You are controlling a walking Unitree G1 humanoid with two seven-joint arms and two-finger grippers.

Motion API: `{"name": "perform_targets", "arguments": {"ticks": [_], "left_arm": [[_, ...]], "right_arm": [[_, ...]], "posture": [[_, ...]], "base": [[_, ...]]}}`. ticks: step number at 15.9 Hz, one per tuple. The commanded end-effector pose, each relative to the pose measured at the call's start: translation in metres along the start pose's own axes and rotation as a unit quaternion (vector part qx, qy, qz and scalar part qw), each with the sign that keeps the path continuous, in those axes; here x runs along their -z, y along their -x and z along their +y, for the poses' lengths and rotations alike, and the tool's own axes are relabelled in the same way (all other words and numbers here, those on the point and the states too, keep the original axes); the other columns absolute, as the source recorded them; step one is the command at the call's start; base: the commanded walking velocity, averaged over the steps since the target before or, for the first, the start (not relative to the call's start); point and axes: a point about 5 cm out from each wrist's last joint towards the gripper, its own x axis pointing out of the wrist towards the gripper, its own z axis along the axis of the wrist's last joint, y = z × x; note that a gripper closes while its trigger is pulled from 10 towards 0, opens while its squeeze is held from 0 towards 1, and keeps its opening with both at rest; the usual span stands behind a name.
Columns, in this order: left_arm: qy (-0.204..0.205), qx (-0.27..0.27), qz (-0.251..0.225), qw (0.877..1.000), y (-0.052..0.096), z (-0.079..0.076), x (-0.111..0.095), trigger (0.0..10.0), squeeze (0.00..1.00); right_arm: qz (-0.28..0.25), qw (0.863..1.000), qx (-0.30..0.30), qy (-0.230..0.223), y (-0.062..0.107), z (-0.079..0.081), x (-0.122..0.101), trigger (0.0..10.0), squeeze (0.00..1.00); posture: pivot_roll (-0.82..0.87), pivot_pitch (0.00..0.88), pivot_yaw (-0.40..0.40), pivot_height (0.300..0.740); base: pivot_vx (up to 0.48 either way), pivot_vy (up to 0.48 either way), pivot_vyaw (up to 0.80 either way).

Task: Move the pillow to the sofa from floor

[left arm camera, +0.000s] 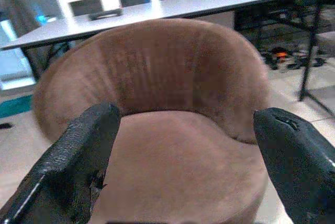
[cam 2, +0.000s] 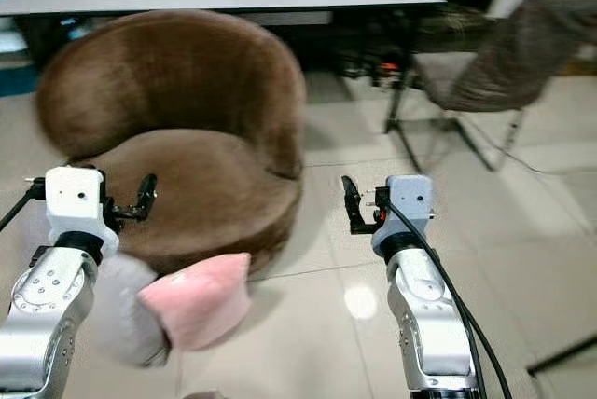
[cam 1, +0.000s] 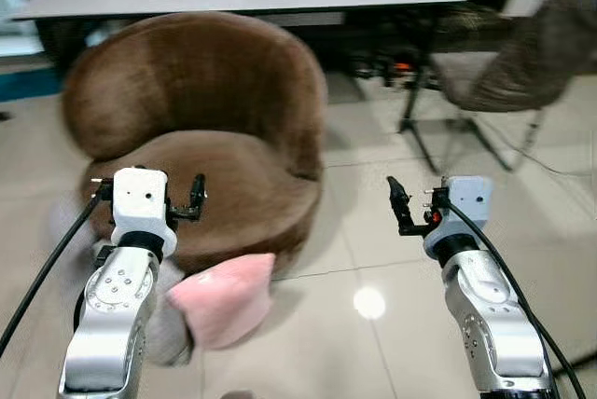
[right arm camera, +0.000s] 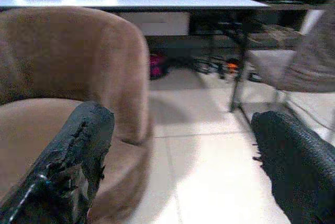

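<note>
Left gripper (cam 1: 197, 196) hangs over the near left part of the brown sofa (cam 1: 215, 129) seat, its two black fingers spread wide with nothing between them; the silver arm reaches up from the near left, forearm roughly level, fingers pointing toward the sofa back. Just below and right of it, the pink pillow (cam 1: 227, 298) lies on the tiled floor (cam 1: 392, 268), pressed against the sofa's near base, with a grey cushion (cam 2: 117, 310) touching its left side. The pillow looks light, soft and squashy, so a pinch on its raised right corner or upper edge should hold. Right gripper (cam 1: 399, 201) is held up over bare floor to the right of the sofa, likewise wide open and empty, pointing forward.
</note>
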Motion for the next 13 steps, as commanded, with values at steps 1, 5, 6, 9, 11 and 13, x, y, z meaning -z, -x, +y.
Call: {"name": "perform_targets", "arguments": {"ticks": [1, 5, 6, 9, 11, 13], "left_arm": [[0.002, 0.006, 0.000, 1.000, -0.0007, -0.0012, -0.0012, 10.0, 0.37], [0.000, 0.006, -0.002, 1.000, -0.0023, -0.0005, -0.0022, 10.0, 0.38], [0.000, 0.006, -0.002, 1.000, -0.0024, -0.0004, -0.0024, 10.0, 0.38], [-0.003, 0.010, -0.002, 1.000, -0.0023, -0.0007, -0.0025, 10.0, 0.38], [-0.003, 0.011, -0.001, 1.000, -0.0023, -0.0006, -0.0023, 10.0, 0.37], [-0.003, 0.010, -0.001, 1.000, -0.0019, -0.0003, -0.0019, 10.0, 0.38]], "right_arm": [[-0.005, 1.000, 0.006, -0.003, -0.0013, -0.0027, -0.0045, 10.0, 0.00], [0.000, 1.000, 0.001, 0.002, -0.0038, -0.0010, -0.0030, 10.0, 0.00], [0.002, 1.000, 0.002, 0.004, -0.0038, -0.0008, -0.0027, 10.0, 0.00], [0.000, 1.000, 0.008, 0.006, -0.0042, -0.0021, -0.0027, 10.0, 0.00], [-0.005, 1.000, 0.007, 0.003, -0.0050, -0.0018, -0.0036, 10.0, 0.00], [-0.003, 1.000, 0.004, 0.002, -0.0055, -0.0012, -0.0033, 10.0, 0.00]], "posture": [[0.07, 0.000, 0.015, 0.740], [0.08, 0.000, 0.016, 0.740], [0.08, 0.000, 0.016, 0.740], [0.08, 0.000, 0.020, 0.740], [0.08, 0.000, 0.020, 0.740], [0.08, 0.000, 0.020, 0.740]], "base": [[0.292, 0.000, 0.00], [0.292, 0.000, 0.00], [0.292, 0.000, 0.80], [0.294, 0.000, 0.80], [0.292, 0.000, 0.00], [0.291, 0.000, 0.00]]}}
